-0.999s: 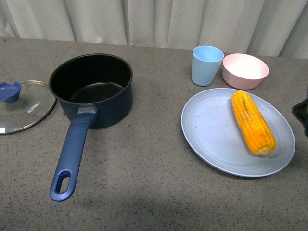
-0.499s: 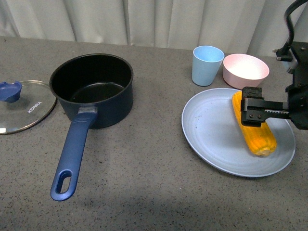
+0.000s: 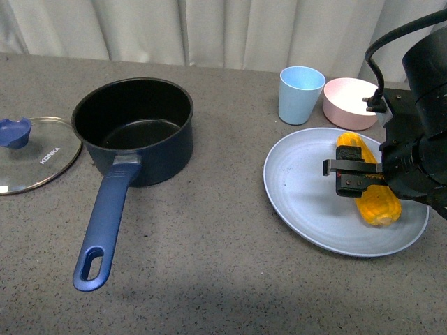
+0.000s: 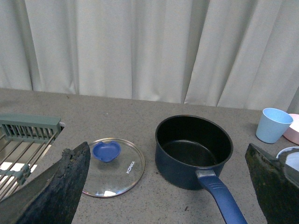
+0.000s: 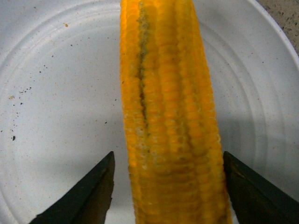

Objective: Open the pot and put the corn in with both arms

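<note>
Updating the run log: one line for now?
glass lid: off, beside navy saucepan | yellow corn cob: on blue plate | right gripper: open, straddling cob

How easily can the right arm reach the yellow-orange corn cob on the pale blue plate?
Probably yes: the open right gripper straddles the yellow-orange corn cob, one finger each side; nothing else is on the pale blue plate.
</note>
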`<state>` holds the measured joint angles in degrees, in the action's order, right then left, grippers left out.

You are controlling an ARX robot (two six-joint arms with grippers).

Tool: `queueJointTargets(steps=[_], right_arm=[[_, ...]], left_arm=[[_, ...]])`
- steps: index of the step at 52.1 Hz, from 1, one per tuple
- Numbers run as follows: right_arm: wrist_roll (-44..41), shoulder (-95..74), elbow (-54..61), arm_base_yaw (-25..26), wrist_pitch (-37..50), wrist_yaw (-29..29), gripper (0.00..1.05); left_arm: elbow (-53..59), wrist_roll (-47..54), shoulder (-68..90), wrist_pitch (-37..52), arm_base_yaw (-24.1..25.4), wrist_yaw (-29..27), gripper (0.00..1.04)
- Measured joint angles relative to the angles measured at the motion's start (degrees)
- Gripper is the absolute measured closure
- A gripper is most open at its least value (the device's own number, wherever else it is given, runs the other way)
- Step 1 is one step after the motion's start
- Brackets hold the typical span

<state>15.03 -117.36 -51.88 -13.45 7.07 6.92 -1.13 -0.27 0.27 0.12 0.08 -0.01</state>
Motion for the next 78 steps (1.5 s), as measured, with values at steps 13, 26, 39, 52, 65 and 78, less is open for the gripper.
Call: queueJointTargets(steps=[13,26,39,52,65,78], right_arm=[[1.38,0.26,-0.42,0.02,0.44,-2.56,0.69],[9.84,7.67,-0.74,-2.64,3.78,-15.43,0.83],[19.5,4.92,-13.25,-11.34,4.28,-20.35,0.87],[22.84,-3.58,-25.16,-17.84,0.22,-20.98,0.88],[24.11,-10.45,-33.75,-21.07,-3.32,-20.96,0.88],[24.24,-13.44,-38.21,-21.86,-5.92,-20.33,0.69]], left_arm=[[0.0,-0.02,0.0,0.0,0.0,0.02,0.06],[0.0,-0.02,0.0,0.0,0.0,0.02,0.06],[0.0,0.0,0.0,0.0,0.0,0.0,0.06],[0.0,-0.02,0.0,0.0,0.0,0.0,0.06],[0.0,0.0,0.0,0.0,0.0,0.0,0.06],[0.0,0.0,0.0,0.0,0.0,0.0,0.06]])
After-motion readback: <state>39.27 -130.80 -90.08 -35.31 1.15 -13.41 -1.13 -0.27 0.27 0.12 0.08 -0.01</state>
